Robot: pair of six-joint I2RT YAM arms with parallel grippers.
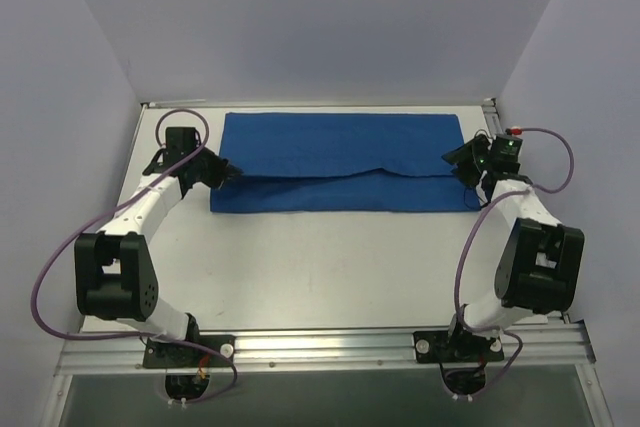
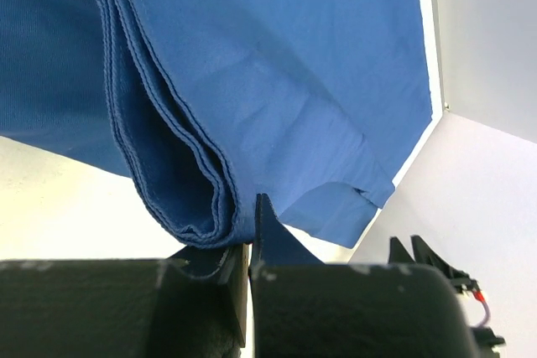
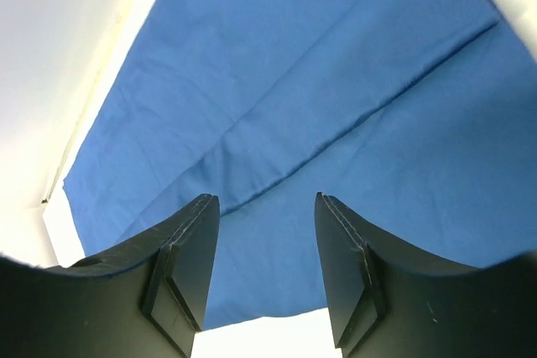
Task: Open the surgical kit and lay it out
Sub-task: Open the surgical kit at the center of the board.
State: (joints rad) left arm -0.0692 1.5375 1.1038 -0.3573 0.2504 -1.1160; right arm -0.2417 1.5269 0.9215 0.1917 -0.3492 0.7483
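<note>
Left end effector (image 1: pixel 226 171) is clenched on the left border of the surgical kit (image 1: pixel 340 152). In the left wrist view its two fingers are pressed together with the stacked hems of the blue cloth (image 2: pixel 294 81) caught between them, so I judge that it pinches one or more layers there in order to lift and pull them outward. Right end effector (image 1: pixel 466 161) is released: in the right wrist view its jaws stand apart above the right border of the cloth (image 3: pixel 336 81), not touching it as far as I can see, probably lined up to take the matching corner on that side.

The kit lies in the far middle of the desk (image 1: pixel 320 257), folded into one long flat rectangle that reaches from one arm to the other. A folded-over flap ends in a slightly wavy edge along the near part of the rectangle. Holding both short ends at once makes sense, because a wide sheet opens evenly only when it is drawn from two sides (one side alone would drag the whole cloth). No forceps or tweezers show; they may be inside the folds.

About writing: I find no brand, label or readable text on the cloth, the arms or the desk
</note>
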